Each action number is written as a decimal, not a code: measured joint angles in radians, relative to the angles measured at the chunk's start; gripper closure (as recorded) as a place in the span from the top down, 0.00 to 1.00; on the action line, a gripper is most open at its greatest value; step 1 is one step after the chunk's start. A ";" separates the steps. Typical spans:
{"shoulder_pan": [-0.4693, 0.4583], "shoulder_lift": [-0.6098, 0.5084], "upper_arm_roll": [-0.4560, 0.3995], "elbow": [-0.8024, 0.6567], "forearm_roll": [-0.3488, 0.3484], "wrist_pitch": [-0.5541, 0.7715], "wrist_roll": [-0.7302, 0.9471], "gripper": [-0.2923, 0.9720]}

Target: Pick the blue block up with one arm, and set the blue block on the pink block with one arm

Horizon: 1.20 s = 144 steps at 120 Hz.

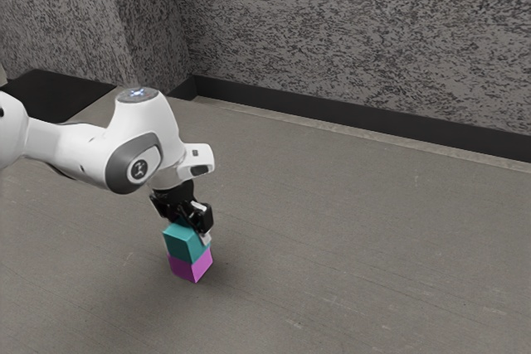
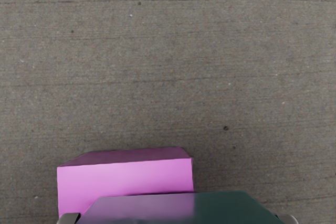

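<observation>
ok so the gripper (image 1: pixel 187 223) is pinching the blue block (image 1: pixel 182 244) from two sides, coming straight down from above. The block looks more teal than blue tbh. It's sitting right on top of the pink block (image 1: pixel 191 269), w/ no gap between them that I can see in the exterior view. Both are on the grey table (image 1: pixel 357 230), well apart from the speckled wall (image 1: pixel 357 31) at the back.

Why it's held like that: imo a top-down grip keeps the block level, so its flat underside meets the pink top square and it doesn't tip when let go. The stack isn't perfectly lined up tho. Blue sits a bit toward the exterior view's left, and pink pokes out on the exterior view's right. Needs fixing, even if most of it looks supported.

Stuff that's hard to read:
- the far side of both blocks is hidden, and the hand covers part of the blue top, so I can't check the overlap there
- in the wrist view the blue block (image 2: pixel 178 208) is a dark blur cut off by the frame edge, w/ the pink block (image 2: pixel 123 179) poking out past it
- whether blue's weight is fully on pink, can't tell

Judging by this, I'd say the lift is done and blue still needs shifting into line over pink before the release.
</observation>
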 joint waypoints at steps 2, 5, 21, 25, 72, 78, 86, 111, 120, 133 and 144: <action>-0.002 0.000 0.001 0.000 0.000 0.000 0.000 0.47; -0.005 0.001 0.004 0.001 0.000 0.001 -0.001 0.47; -0.015 0.002 0.010 0.001 -0.001 0.002 -0.004 0.47; -0.017 0.002 0.010 0.001 -0.001 0.002 -0.005 0.47; -0.032 0.000 0.014 0.001 -0.001 0.004 -0.011 0.47; -0.030 -0.001 0.011 0.001 -0.001 0.004 -0.011 0.47; -0.027 -0.001 0.006 0.001 -0.001 0.004 -0.011 0.47; -0.036 0.000 0.011 0.006 0.001 0.002 -0.012 0.47; -0.034 -0.001 0.007 0.008 0.002 0.001 -0.013 0.47; -0.038 -0.001 0.009 0.009 0.002 -0.002 -0.013 0.47; -0.049 -0.001 0.018 0.008 0.002 -0.005 -0.012 0.47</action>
